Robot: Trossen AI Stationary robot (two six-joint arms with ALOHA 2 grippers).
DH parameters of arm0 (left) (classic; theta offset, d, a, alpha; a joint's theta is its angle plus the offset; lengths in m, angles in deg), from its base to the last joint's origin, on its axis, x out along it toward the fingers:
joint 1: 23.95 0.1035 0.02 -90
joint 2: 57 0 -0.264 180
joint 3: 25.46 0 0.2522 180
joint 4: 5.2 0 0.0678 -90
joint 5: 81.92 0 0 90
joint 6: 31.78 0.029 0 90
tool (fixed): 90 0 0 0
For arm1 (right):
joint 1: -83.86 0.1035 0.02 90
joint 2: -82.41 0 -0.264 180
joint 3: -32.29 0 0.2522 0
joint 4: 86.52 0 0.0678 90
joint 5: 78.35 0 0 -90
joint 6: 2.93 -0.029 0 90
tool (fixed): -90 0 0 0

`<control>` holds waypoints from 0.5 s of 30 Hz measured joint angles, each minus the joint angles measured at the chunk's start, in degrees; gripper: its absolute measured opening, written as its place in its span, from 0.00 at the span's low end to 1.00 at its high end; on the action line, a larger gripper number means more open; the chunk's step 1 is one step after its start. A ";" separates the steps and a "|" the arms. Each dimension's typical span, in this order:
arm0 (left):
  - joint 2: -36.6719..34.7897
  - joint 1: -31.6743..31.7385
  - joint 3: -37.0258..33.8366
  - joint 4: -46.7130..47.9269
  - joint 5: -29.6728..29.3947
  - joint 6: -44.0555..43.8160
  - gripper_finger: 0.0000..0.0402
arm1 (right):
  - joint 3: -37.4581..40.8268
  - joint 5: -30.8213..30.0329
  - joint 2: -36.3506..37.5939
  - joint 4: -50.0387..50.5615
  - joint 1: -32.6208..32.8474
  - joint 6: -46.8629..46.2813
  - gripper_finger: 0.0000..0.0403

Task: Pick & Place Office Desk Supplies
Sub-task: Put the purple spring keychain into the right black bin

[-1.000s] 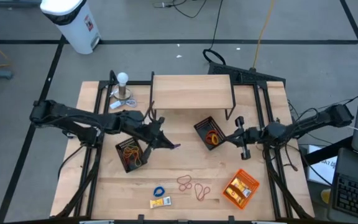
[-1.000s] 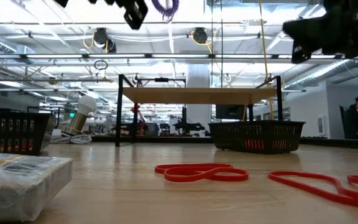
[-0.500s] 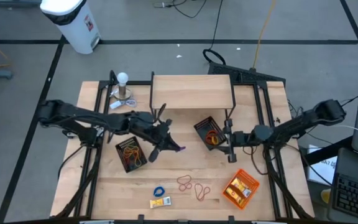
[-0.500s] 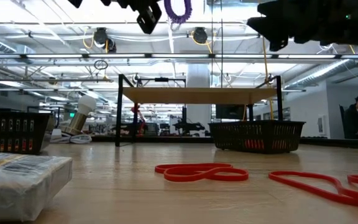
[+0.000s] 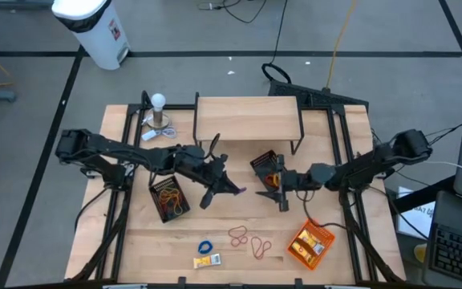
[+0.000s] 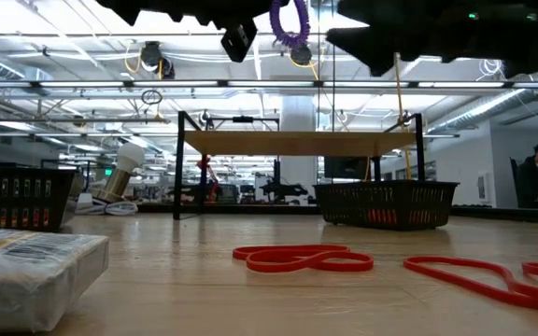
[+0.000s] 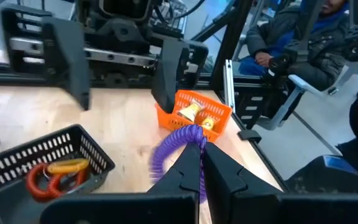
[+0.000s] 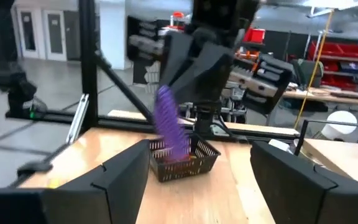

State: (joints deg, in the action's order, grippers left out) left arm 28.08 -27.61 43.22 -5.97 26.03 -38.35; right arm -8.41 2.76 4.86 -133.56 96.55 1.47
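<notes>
Right gripper (image 5: 269,189) jaws now spread wide, moved in toward left gripper (image 5: 233,191), whose jaws stay clenched on purple band (image 5: 238,191) above table (image 5: 135,241): handover likely.

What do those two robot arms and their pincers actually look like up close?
Both arms are dark, nearly black, built of slim jointed segments. The left gripper and right gripper each end in two flat, angular black fingers. No markings are visible.

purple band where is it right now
The purple band hangs pinched in the left gripper, above mid-table between the two black mesh trays, facing the right gripper.
</notes>
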 joint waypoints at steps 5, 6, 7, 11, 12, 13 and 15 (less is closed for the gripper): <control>0.86 0.00 0.07 -0.77 0.00 0.02 0.01 | -3.63 0.01 -5.41 0.09 -1.02 -0.70 0.67; 0.90 0.00 0.15 -0.18 0.00 0.02 0.01 | -4.01 0.08 -6.08 -0.17 -1.08 -0.71 0.67; 0.97 0.00 0.38 -0.02 -0.02 0.03 0.01 | -4.48 0.18 -6.53 -0.16 -1.08 -0.89 0.67; 1.49 0.03 0.82 -0.04 -0.02 0.08 0.01 | -5.85 5.15 -7.48 -0.24 -1.45 -2.34 0.67; 1.56 0.13 0.81 0.10 -0.02 0.24 0.01 | -6.10 6.21 -7.48 -0.12 -1.45 -2.81 0.67; 1.67 0.21 0.81 0.16 0.00 0.28 0.01 | -6.31 6.38 -7.48 -0.16 -1.45 -3.10 0.66; 1.90 0.65 0.81 -0.20 -0.01 0.24 0.01 | -6.54 6.36 -7.46 -0.28 -1.45 -3.32 0.65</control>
State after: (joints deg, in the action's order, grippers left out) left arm 29.98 -26.96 44.02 -6.16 26.02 -38.11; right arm -14.94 9.13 -2.60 -133.84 95.11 -1.85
